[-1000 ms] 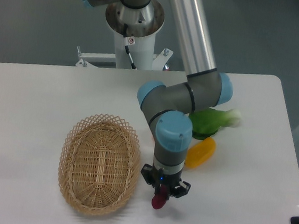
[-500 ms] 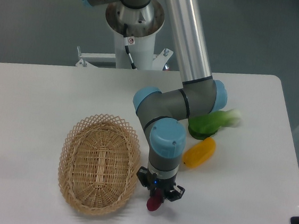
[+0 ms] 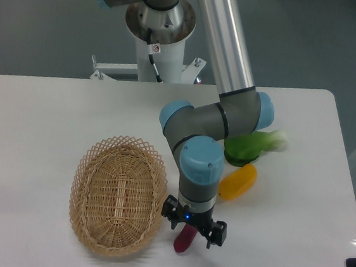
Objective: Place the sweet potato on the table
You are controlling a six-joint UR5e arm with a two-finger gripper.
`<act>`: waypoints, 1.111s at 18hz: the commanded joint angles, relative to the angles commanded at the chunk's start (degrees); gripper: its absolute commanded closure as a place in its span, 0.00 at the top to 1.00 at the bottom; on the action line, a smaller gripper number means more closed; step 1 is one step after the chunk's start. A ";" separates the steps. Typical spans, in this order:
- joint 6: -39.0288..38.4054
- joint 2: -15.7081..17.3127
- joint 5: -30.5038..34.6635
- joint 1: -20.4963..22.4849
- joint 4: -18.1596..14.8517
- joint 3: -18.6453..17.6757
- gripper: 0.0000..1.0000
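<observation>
One view only: the fixed camera, which I read from front to back.
Gripper: my gripper (image 3: 188, 231) points down at the front of the table (image 3: 41, 106), just right of the basket (image 3: 118, 194). Half a second ago its fingers sat close together on the vegetable; now they stand clearly wider, one on each side, so I read it as released.
Potato: the potato (image 3: 185, 239) is between the spread fingers, outside the basket. It seems to lie on the white surface, its lower end toward me. I cannot see the contact line exactly.
Change: the fingers parted and the wrist moved little. The potato shows more of its length than before.
Meaning: I judge the placing is almost done; what remains is to lift straight up without touching the potato, because it may roll.
Behind the arm: a yellow vegetable (image 3: 238, 181) and a green vegetable (image 3: 253, 146) lie well apart from the potato.
</observation>
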 joint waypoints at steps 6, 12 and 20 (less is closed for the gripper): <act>9.69 5.27 1.49 6.24 -0.44 -0.44 1.00; 23.10 11.42 5.98 12.48 -6.13 -1.93 1.00; 45.71 17.40 5.45 24.17 -17.75 -3.07 1.00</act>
